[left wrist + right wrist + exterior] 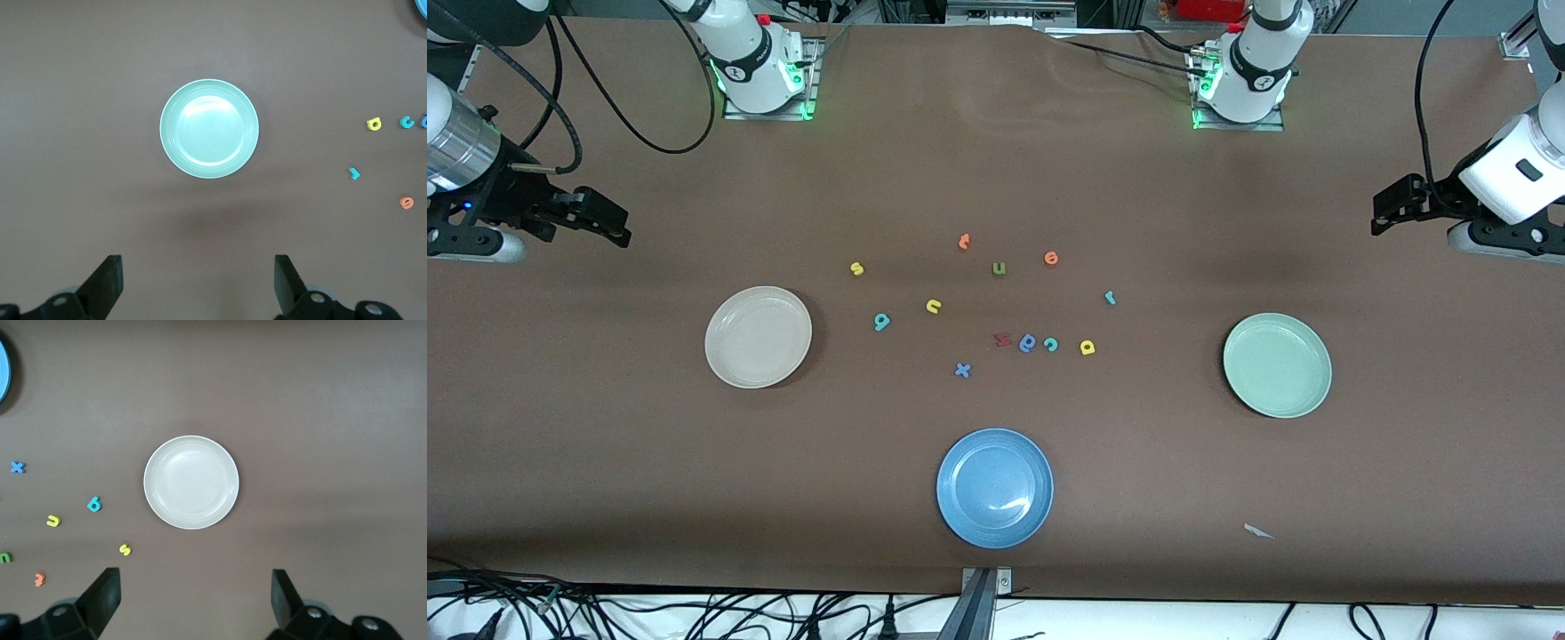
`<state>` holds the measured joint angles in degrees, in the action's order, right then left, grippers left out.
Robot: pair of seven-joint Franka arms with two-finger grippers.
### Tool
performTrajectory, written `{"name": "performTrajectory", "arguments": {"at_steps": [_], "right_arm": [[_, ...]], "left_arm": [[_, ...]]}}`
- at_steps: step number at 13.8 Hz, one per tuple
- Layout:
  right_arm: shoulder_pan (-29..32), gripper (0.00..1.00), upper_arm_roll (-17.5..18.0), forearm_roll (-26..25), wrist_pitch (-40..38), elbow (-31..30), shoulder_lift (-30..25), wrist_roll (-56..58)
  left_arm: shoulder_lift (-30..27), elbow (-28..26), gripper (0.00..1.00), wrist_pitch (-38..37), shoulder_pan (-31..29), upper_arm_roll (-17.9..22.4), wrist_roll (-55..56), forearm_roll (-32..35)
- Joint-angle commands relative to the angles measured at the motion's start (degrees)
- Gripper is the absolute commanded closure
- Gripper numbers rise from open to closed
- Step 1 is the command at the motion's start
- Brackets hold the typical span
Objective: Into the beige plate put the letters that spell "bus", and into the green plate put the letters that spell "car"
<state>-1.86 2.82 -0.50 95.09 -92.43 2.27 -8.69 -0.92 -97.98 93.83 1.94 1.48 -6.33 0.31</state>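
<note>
I am seeing the teal b lying loose on the brown counter, just beside the beige plate on its middle-facing side, with the yellow u a little farther toward the middle and the yellow s sitting closer to the robots' edge of the counter than both. The beige plate is lying empty toward the right arm's end. The teal c and the yellow a are lying close together in a loose row near the counter's middle, and the teal r is sitting apart from them, closer to the robots' edge. The green plate is lying empty toward the left arm's end, well apart from all three. Mixed among them I am noting a darker blue round letter just beside the c, a dark red letter, a blue x, an olive-green u, an orange e and another orange letter. A blue plate is resting near the camera-side edge. The left pincer is hanging wide and holding nothing over the counter's left-arm end, looking down on the green plate; the right pincer is hanging equally wide and empty over the right-arm end, looking down on the beige plate.
</note>
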Motion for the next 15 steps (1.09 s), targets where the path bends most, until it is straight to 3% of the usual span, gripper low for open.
{"name": "performTrajectory", "arguments": {"at_steps": [1, 15], "right_arm": [[0.19, 0.00, 0.34, 0.24, -0.08, -0.47, -0.43, -0.37], [0.63, 0.00, 0.08, 0.06, -0.79, -0.55, -0.25, -0.54]], "left_arm": [[-0.22, -0.02, 0.00, -0.40, 0.17, 0.19, -0.62, -0.92], [-0.22, -0.02, 0.00, -0.40, 0.17, 0.19, -0.53, -0.92]]}}
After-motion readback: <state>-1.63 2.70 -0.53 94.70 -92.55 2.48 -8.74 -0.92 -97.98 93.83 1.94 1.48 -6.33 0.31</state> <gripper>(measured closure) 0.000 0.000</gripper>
